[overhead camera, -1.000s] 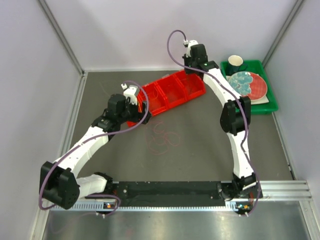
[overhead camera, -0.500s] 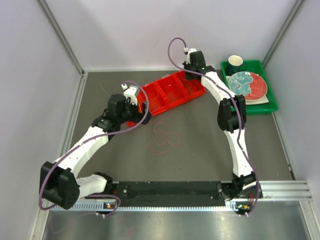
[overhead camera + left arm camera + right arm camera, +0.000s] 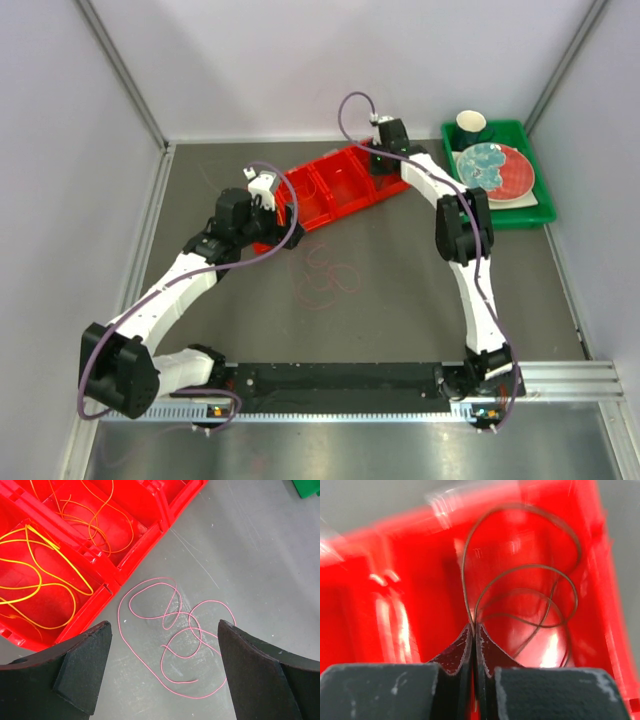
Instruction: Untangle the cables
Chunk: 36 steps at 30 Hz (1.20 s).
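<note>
left fingers [image 3: 82, 672]: spread, empty, above tabletop [image 3: 250, 540]
yellow cables [image 3: 45, 575]: in red bin [image 3: 135, 510], upper left
pink cable [image 3: 180, 630]: loose loops on tabletop, frame centre
right fingers [image 3: 455, 655]: pressed together, pinching dark cable [image 3: 522, 567] over red bin

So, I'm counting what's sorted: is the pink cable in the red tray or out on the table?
Out. The pink cable lies in loose loops on the grey table, beside the red tray.
</note>
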Each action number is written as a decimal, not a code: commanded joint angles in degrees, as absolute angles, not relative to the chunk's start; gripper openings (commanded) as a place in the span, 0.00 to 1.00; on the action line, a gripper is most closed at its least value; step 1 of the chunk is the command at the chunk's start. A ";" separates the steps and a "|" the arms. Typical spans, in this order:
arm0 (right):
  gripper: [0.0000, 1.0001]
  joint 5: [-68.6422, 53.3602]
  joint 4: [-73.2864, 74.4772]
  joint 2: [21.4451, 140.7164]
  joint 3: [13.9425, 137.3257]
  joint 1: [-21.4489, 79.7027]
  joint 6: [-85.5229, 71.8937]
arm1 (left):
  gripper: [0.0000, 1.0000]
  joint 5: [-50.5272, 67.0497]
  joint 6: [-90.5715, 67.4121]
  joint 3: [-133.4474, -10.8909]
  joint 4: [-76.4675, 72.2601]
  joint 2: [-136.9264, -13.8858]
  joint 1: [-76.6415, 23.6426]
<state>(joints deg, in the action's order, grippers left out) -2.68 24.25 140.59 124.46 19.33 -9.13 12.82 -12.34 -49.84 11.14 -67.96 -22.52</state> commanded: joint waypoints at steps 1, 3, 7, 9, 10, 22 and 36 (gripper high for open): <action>0.00 -2.81 18.64 133.78 115.50 19.07 -14.14 | 0.90 13.45 -12.83 -51.24 9.14 -66.53 -22.24; 0.00 -3.25 17.32 132.98 112.86 19.07 -15.11 | 0.90 13.45 -12.83 -51.24 9.14 -66.27 -22.24; 0.00 -3.25 16.87 132.28 110.66 19.25 -17.13 | 0.90 13.36 -12.74 -50.89 9.23 -66.09 -22.32; 0.00 -2.73 17.05 131.84 110.48 19.42 -17.40 | 0.90 13.45 -12.92 -50.71 9.14 -65.74 -22.24; 0.00 -2.20 17.22 131.57 110.48 19.77 -17.40 | 0.90 13.36 -12.83 -50.54 9.23 -65.66 -22.24; 0.41 4.48 20.12 128.67 114.16 21.18 -13.63 | 0.90 14.06 -13.27 -50.63 8.26 -66.27 -22.24; 0.46 5.36 20.91 124.37 113.03 21.53 -13.63 | 0.90 14.50 -13.18 -51.06 8.18 -66.18 -22.24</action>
<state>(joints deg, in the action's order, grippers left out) 3.68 21.21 131.22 112.46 20.84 -14.13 13.28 -12.56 -49.84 10.66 -67.35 -22.52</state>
